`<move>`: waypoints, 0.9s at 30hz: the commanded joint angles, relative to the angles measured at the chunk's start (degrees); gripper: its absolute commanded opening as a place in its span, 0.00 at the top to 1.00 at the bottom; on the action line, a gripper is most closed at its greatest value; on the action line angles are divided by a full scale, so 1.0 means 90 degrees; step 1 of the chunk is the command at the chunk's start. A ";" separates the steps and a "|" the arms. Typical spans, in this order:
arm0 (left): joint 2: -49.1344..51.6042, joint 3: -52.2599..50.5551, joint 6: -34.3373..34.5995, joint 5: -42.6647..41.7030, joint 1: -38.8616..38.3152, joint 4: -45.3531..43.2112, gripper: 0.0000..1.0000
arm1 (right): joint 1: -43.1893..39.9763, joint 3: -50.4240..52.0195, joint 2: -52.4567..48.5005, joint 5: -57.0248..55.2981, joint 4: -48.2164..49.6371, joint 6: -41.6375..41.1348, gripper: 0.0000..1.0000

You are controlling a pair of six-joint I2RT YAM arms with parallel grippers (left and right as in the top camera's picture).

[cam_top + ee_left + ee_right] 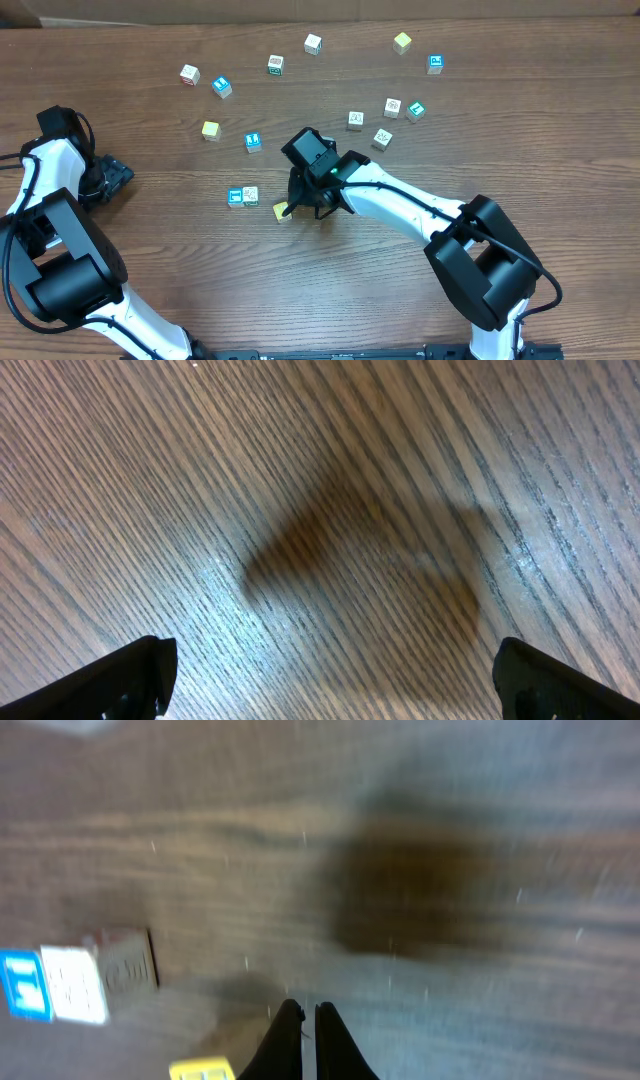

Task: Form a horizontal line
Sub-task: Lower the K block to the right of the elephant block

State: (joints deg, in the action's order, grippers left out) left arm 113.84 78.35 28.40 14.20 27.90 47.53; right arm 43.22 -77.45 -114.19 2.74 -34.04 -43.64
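So, checking in from the remote station on the row of cubes. It sits a bit left of the middle of the table (180, 260). The blue cube (235, 197) with the white icon is on the left end, and the white cube (250, 195) with the printed mark is pressed right up against it, so those two make a neat level pair. The yellow cube (281, 211) is near them on the right, but there's a small gap and it sits a touch lower than the pair, so it's not lined up with them.

My right gripper (301, 1035) hangs just to the right of that yellow cube. On the right wrist cam its fingers are pinched together with nothing between them, and the yellow cube peeks in at the bottom edge just left of the fingertips, with the blue and white pair off to the far left. That view is pretty blurry.

My left gripper (335, 675) is way off at the left side of the table, fingers spread wide over bare wood, holding nothing.

A bunch of loose cubes (313, 43) in white, blue and yellow are scattered across the far half of the table, well apart from the row
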 commanded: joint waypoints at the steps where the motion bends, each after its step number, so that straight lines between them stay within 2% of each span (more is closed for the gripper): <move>1: 0.0017 -0.0034 -0.0007 0.0066 0.0051 -0.0007 0.01 | -0.0019 -0.0032 0.0005 0.1076 -0.0141 -0.0032 0.96; 10: 0.0017 -0.0034 -0.0007 0.0066 0.0051 -0.0007 0.00 | 0.0194 0.0053 -0.0019 0.1399 -0.0775 -0.0032 0.96; 27: 0.0017 -0.0034 -0.0007 0.0066 0.0051 -0.0007 0.00 | 0.0476 0.0053 -0.0044 0.1151 0.0012 -0.0034 0.96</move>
State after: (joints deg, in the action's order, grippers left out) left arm 113.84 78.35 28.40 14.20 27.90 47.53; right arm 47.66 -77.38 -114.19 14.17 -34.33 -43.72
